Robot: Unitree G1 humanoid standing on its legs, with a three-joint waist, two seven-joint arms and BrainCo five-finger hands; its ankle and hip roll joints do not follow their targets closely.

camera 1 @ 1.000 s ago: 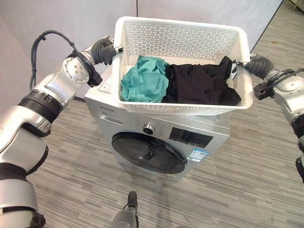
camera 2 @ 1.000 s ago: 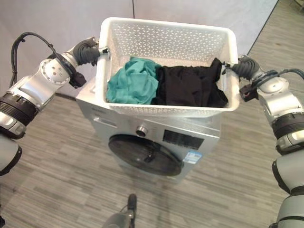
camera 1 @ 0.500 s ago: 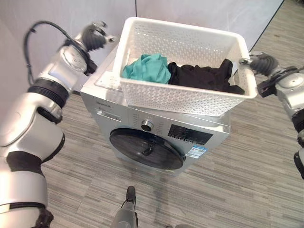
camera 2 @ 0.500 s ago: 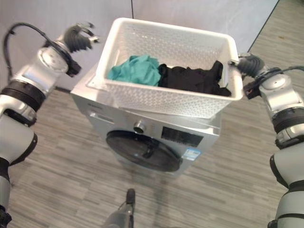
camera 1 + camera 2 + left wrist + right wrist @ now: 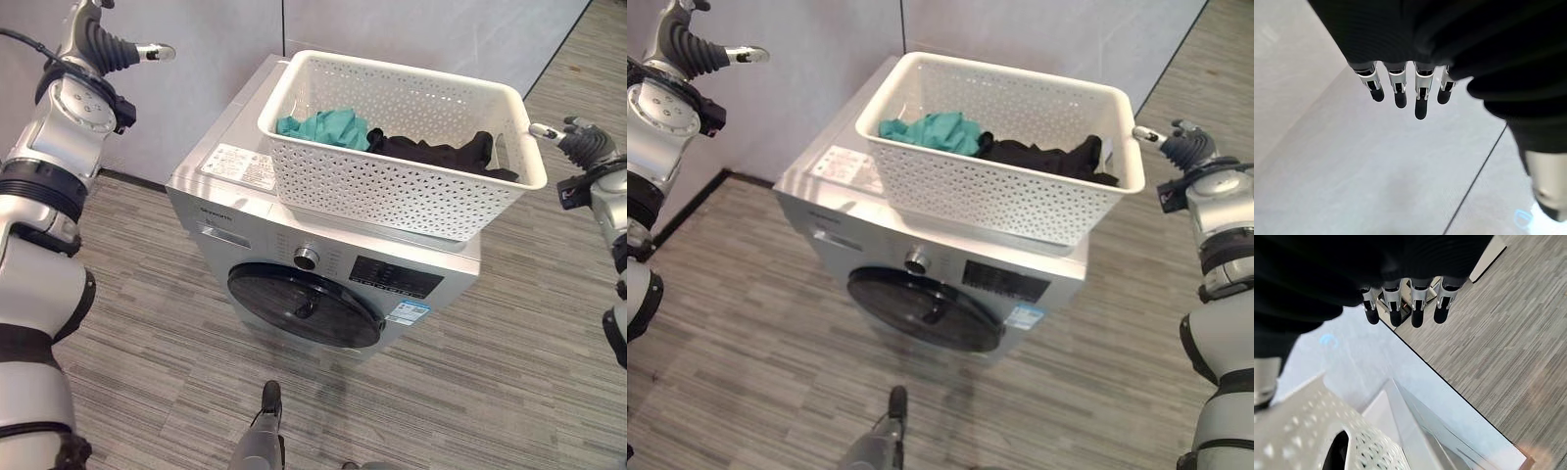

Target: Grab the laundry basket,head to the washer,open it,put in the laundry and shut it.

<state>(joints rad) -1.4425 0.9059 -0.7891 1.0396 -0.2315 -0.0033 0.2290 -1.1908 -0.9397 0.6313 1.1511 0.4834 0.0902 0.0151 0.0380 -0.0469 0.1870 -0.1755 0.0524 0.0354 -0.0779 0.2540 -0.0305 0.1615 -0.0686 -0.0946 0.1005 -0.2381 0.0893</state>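
The white perforated laundry basket [image 5: 392, 186] rests on top of the silver washer [image 5: 245, 230], toward its right side. In it lie a teal garment [image 5: 323, 125] and a black garment [image 5: 441, 153]. The washer's round dark door [image 5: 304, 305] is closed. My left hand [image 5: 103, 44] is raised at the upper left, well away from the basket, fingers straight and holding nothing. Just off the basket's right end hovers my right hand [image 5: 578, 142], open too; its wrist view looks past straight fingers [image 5: 1400, 308] at the basket's handle hole [image 5: 1337, 455].
A grey wall [image 5: 411, 29] stands right behind the washer. Striped grey floor [image 5: 509, 392] spreads in front of the washer and to both sides. A white label [image 5: 242, 164] lies on the washer's top left of the basket.
Both hands have let go of the basket, which now sits on the washer. The left hand swung up and out to the left; the right hand drew back to the right.
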